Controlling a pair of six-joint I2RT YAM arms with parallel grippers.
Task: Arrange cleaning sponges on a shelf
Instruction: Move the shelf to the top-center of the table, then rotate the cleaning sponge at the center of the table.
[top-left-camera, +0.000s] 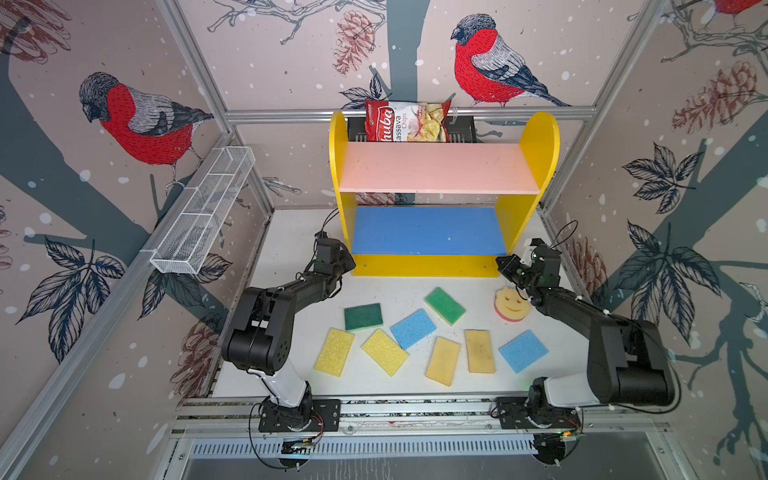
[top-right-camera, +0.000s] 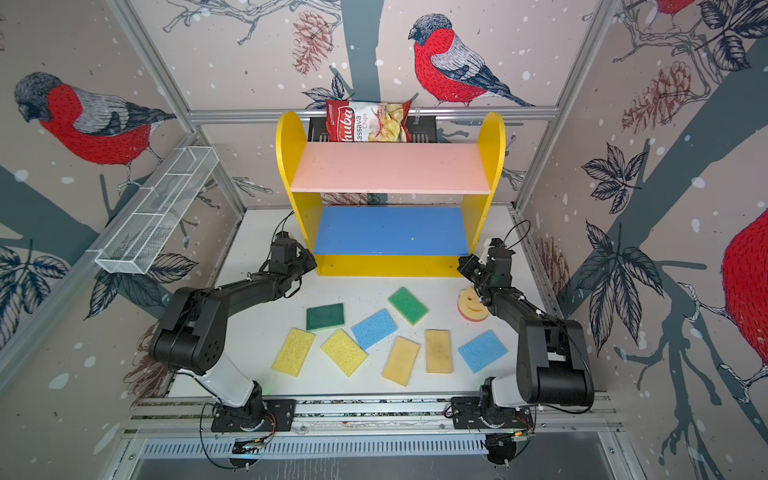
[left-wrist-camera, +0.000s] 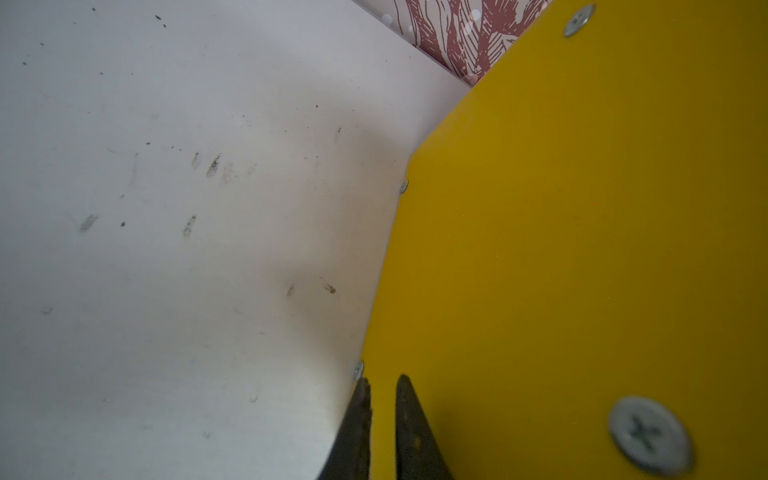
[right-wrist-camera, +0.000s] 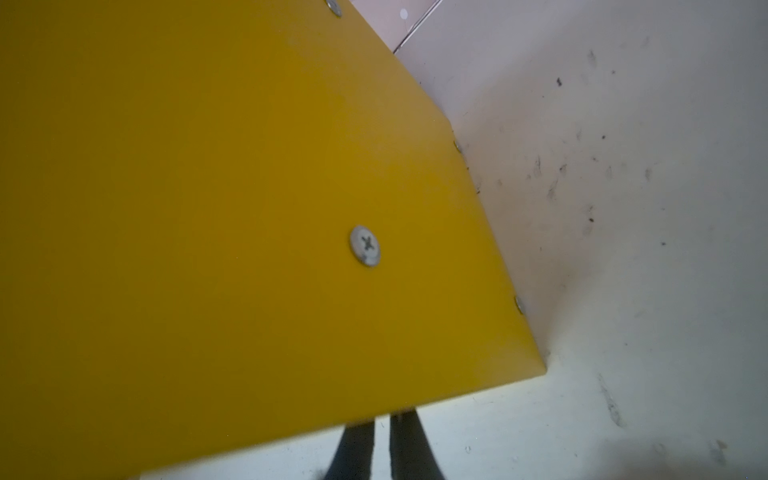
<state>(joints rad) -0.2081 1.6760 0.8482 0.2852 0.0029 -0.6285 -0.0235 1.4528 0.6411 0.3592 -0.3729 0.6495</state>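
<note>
The shelf (top-left-camera: 540, 145) stands at the back of the table, its pink (top-left-camera: 440, 168) and blue (top-left-camera: 428, 230) boards bare. Several cleaning sponges lie flat in front of it: dark green (top-left-camera: 363, 316), green (top-left-camera: 444, 305), blue (top-left-camera: 413, 328), bright yellow (top-left-camera: 334, 352), tan (top-left-camera: 443, 360), and a round smiley (top-left-camera: 510, 305). My left gripper (top-left-camera: 347, 266) (left-wrist-camera: 382, 380) sits shut and empty against the shelf's (left-wrist-camera: 582, 249) lower left corner. My right gripper (top-left-camera: 500, 262) (right-wrist-camera: 382, 419) is shut and empty at the lower right corner, its tips hidden under the yellow panel (right-wrist-camera: 208, 208).
A red chips bag (top-left-camera: 407, 121) leans in a black slotted tray (top-left-camera: 461, 131) behind the shelf. A white wire-mesh basket (top-left-camera: 203, 212) hangs on the left wall. The right forearm (top-left-camera: 561, 303) passes beside the smiley sponge. Metal rails (top-left-camera: 415, 405) run along the table's front edge.
</note>
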